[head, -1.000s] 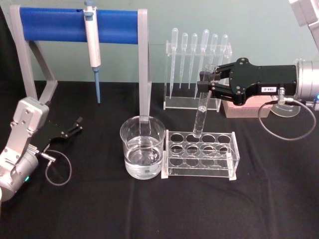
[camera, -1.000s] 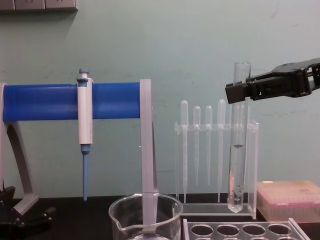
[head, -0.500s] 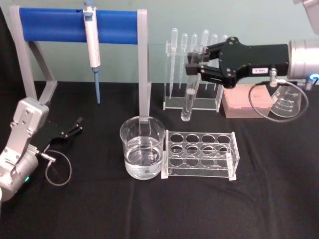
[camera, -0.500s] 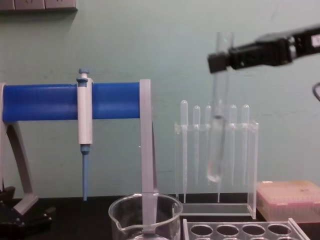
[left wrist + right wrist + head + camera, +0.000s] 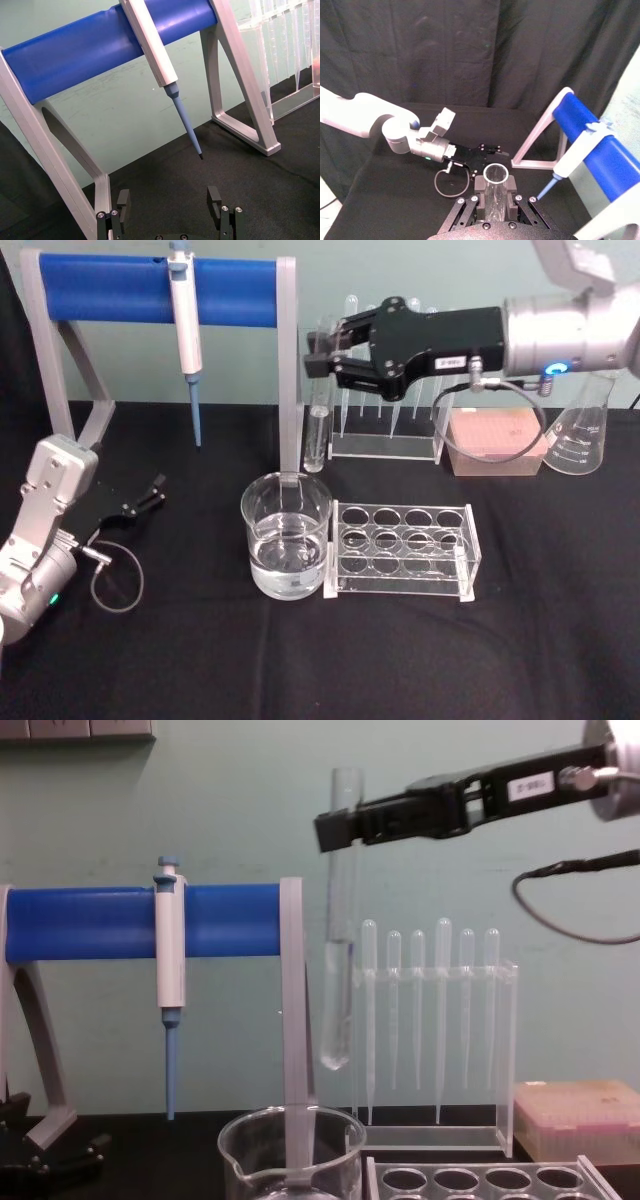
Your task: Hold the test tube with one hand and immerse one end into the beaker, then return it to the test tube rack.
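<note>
- R gripper (image 5: pixel 318 352): jaws clamped on the test tube (image 5: pixel 317 430) just under its flared rim. It reaches in from the right, high above the table.
- Beaker (image 5: pixel 258 540): sits front-centre, part full of clear liquid, touching the left end of the tube rack (image 5: pixel 400 586).
- Tube hangs about upright in the air. In chest view its round bottom (image 5: pixel 338 1055) is well clear above the beaker rim (image 5: pixel 290 1117), over the right part of the mouth. Lower part looks to hold some liquid.
- Step in hand, by judgement: carry over the beaker, then dip. Fore-aft alignment is unclear, so centre over the mouth first and go straight down. Keep the tube vertical, wet the bottom end only, no contact w/ the glass wall or floor.
- Grip is glass on pads near the top, so a slow descent is safest; a tilt could swing the bottom end.
- Blue stand (image 5: pixel 130 290): its grey post (image 5: pixel 289 360) is just beside the tube and right behind the beaker. Main clash risk.
- Pipette rack (image 5: pixel 385 445) is behind the tube rack, under the R wrist; mind it on the way back.
- Pink box (image 5: pixel 497 440) and flask (image 5: pixel 583 435) are far right, out of the way.
- Pipettor (image 5: pixel 185 330) hangs on the blue bar, well apart.
- L gripper (image 5: pixel 155 490): parked low at left, fingers apart, holding nothing.
</note>
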Robot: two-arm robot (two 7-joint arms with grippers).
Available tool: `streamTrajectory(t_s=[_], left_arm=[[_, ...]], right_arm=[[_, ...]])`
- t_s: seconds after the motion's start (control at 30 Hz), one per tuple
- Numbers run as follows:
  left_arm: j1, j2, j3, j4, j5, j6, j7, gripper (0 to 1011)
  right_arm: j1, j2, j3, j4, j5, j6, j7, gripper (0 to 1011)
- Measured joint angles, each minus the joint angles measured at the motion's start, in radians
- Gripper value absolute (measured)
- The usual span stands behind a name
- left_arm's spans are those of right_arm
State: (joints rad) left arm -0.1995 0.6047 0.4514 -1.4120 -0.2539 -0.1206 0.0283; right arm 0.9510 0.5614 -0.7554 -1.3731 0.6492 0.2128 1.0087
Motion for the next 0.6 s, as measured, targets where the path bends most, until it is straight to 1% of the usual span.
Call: streamTrajectory(t_s=[0.1,0.17,0.2,0.23,0.3,0.6], left_arm=[[0.0,0.0,0.0,0.0,0.0,0.0,0.0,1000],[0.0,0.0,0.0,0.0,0.0,0.0,0.0,1000],[0.0,0.0,0.0,0.0,0.0,0.0,0.0,1000],[0.0,0.0,0.0,0.0,0.0,0.0,0.0,1000],[0.0,0.0,0.0,0.0,0.0,0.0,0.0,1000],[0.0,0.0,0.0,0.0,0.0,0.0,0.0,1000]], right_arm=[[0.005,-0.016,-0.018,0.013,0.001,-0.006,0.002,238],[0.006,-0.022,-0.025,0.018,0.002,-0.009,0.003,238],[0.006,-0.027,-0.034,0.025,0.002,-0.013,0.003,238],[0.006,-0.027,-0.034,0.025,0.002,-0.013,0.003,238],[0.006,-0.035,-0.049,0.037,0.001,-0.022,0.002,238],[-0.016,-0.051,-0.07,0.079,0.004,-0.064,-0.003,238]])
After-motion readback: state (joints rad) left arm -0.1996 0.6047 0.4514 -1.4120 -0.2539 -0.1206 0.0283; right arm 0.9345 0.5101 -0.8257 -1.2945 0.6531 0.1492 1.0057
